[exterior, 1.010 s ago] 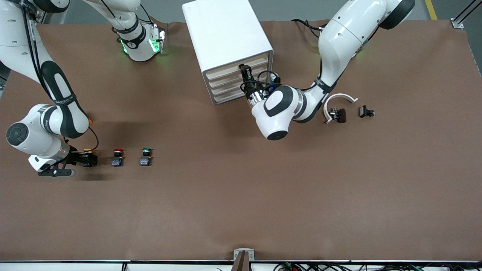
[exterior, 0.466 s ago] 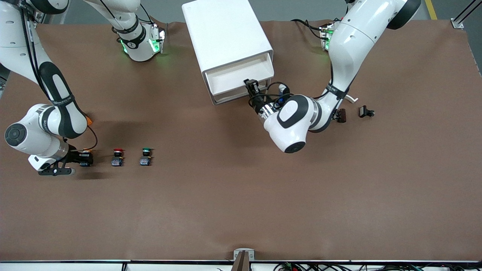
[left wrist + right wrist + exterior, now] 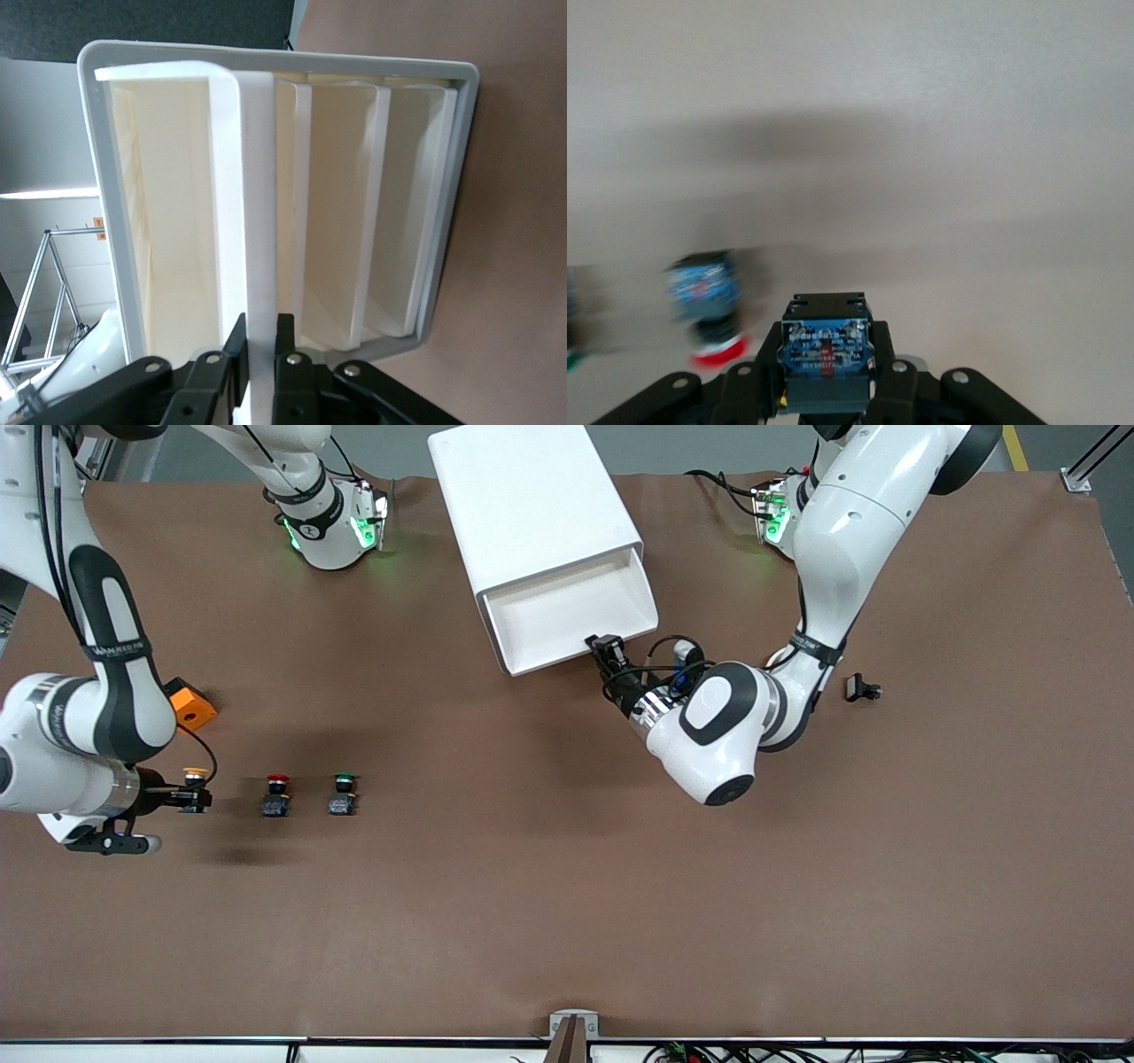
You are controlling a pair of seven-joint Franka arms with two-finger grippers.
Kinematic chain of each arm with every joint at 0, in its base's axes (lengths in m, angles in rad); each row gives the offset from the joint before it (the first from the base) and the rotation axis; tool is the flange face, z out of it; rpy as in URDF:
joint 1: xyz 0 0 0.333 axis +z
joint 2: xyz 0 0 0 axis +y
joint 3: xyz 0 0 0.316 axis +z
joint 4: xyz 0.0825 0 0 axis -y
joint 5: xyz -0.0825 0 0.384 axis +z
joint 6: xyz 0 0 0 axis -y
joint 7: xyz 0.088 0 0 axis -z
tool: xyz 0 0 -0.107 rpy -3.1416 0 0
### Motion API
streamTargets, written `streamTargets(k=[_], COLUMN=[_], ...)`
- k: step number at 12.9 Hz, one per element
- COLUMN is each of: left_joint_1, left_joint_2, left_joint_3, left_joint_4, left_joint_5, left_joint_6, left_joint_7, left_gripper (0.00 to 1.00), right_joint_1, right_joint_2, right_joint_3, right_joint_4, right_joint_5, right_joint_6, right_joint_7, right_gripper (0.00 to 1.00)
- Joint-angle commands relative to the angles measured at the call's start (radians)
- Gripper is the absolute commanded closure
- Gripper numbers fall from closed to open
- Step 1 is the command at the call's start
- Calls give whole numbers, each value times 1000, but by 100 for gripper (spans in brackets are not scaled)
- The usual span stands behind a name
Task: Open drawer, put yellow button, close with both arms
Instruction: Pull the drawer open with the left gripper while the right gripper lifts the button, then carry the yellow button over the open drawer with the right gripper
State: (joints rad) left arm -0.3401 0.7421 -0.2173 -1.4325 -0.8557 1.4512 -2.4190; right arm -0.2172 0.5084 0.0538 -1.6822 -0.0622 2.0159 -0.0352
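The white cabinet (image 3: 532, 505) stands at the table's robot side. Its uppermost drawer (image 3: 567, 615) is pulled out and looks empty. My left gripper (image 3: 608, 648) is shut on the drawer's front lip (image 3: 261, 221). My right gripper (image 3: 190, 797) is shut on the yellow button (image 3: 194, 776) and holds it just above the table at the right arm's end. In the right wrist view the button's blue-black body (image 3: 826, 359) sits between my fingers.
A red-capped button (image 3: 277, 794) and a green-capped button (image 3: 342, 794) stand beside the held one. An orange block (image 3: 193, 706) lies near the right arm. A small black part (image 3: 861, 687) lies toward the left arm's end.
My left gripper has pulled the top drawer out toward the front camera. My right gripper has lifted the yellow button off the table and drawn it slightly away from the red button.
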Motion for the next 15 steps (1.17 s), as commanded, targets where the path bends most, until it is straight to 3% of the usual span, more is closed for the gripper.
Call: streamTargets(k=[1,2,3,4,5,9,12,15], left_joint_1=[27,27,24,26,26,38,70,69], left_joint_2=[17,19,17,16,13,7,3,-43], left_joint_3=[-4,4,21,23,23,26,41,91], left_joint_4=[41,46,50,56,61,150,211,225], left_joint_5=[1,4,3,4,4,14,17,182], left_joint_6=[15,15,15,15,14,9,8,17], left_joint_7=[-15,-15,-14,-14,-15,3,61,349], left_gripper=[100,100,86,34,0,0,0,0], right_joint_1=[80,111,137,174,224,436,626,781], right_joint_2=[-91,-117,-151,-183,-221,-343,-360,-352], right_joint_3=[0,0,0,0,0,1,1,-2], right_joint_4=[15,15,15,15,15,18,67,99], right_joint_5=[36,68,94,117,142,251,285,285], right_joint_6=[-135,-185,-233,-284,-328,-416,-407,-350], right_joint_7=[176,232,309,384,485,907,1218,1440], right_gripper=[100,100,100,100,100,100,100,100])
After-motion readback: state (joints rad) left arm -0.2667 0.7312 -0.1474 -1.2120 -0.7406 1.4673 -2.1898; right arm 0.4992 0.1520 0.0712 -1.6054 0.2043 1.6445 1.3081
